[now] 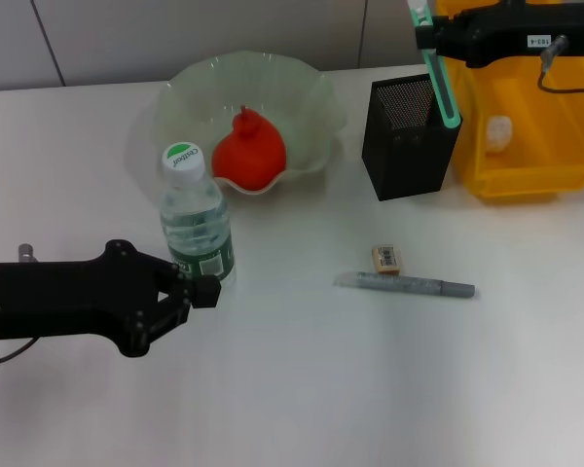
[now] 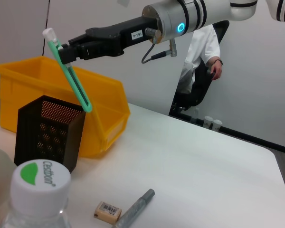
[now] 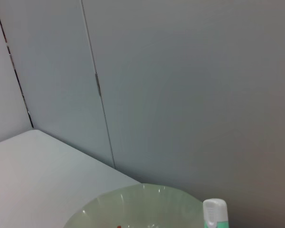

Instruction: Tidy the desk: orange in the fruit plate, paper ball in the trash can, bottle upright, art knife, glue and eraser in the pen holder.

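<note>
My right gripper (image 1: 430, 37) is shut on a green glue stick (image 1: 440, 83) with a white cap, held tilted above the black mesh pen holder (image 1: 409, 136). Its lower end reaches the holder's rim. The left wrist view shows the same gripper (image 2: 61, 52), glue stick (image 2: 71, 80) and holder (image 2: 47, 130). A grey art knife (image 1: 405, 285) and an eraser (image 1: 386, 257) lie on the desk in front of the holder. The bottle (image 1: 195, 219) stands upright. My left gripper (image 1: 206, 290) is shut beside its base. The orange (image 1: 248, 151) rests in the fruit plate (image 1: 311, 97). A paper ball (image 1: 498, 131) lies in the yellow trash can (image 1: 535, 165).
The trash can stands right beside the pen holder, at the desk's far right. The wall runs close behind the fruit plate (image 3: 142, 204). White desk surface stretches in front of the knife and the eraser (image 2: 108, 212).
</note>
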`<state>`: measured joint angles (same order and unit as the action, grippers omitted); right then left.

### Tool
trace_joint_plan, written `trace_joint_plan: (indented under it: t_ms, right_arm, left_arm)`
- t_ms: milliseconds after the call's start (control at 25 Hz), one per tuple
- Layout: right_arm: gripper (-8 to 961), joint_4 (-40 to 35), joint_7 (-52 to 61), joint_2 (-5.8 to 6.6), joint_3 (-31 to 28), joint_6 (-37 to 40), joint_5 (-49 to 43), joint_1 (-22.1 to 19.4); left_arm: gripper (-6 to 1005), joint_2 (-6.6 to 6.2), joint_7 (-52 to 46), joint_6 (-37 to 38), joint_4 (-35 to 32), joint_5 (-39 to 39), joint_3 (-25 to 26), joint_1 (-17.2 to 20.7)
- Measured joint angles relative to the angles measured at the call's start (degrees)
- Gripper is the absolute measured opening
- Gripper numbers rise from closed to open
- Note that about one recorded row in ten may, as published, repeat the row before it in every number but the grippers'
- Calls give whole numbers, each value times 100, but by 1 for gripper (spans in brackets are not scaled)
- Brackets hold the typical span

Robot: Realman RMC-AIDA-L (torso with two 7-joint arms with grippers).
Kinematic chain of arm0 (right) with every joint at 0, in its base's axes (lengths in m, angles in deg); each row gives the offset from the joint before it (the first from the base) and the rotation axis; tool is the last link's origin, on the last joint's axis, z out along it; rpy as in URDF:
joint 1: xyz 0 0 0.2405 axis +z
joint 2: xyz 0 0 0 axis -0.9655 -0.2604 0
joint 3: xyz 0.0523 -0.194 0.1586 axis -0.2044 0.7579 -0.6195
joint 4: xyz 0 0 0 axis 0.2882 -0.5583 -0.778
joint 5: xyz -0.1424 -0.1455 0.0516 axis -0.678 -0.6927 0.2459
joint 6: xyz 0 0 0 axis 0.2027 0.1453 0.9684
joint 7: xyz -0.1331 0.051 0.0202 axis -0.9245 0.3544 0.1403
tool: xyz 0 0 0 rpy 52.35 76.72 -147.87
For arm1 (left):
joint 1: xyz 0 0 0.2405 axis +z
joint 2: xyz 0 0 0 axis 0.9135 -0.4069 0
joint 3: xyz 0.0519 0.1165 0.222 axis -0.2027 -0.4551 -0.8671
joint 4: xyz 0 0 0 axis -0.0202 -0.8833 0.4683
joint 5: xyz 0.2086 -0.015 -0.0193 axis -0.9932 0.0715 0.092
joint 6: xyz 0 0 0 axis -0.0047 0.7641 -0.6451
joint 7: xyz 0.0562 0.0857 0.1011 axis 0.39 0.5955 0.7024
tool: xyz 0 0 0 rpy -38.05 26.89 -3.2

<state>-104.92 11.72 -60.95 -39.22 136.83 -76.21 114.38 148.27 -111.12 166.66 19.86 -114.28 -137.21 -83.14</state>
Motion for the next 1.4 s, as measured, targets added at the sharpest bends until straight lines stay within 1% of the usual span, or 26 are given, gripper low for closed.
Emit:
trace_joint_plan:
  t_ms: [160,440,960,1400]
  right_arm:
    - [165,126,-178,-34,1,-119,0,-19]
    - [165,214,-250,-36,1,-136,0,-19]
    - [166,227,-117,40,-53,45,0,-18]
    - [167,200,-64,48,-52,23,-17,-16]
  left_arm:
    - [-1,0,10,-28,22,0,0,-16]
    - [-1,0,68,-37,175,1,8,-55]
    - [-1,-9,70,1,178,2,27,-31]
    - [-1,-9,70,6,175,21,27,-23]
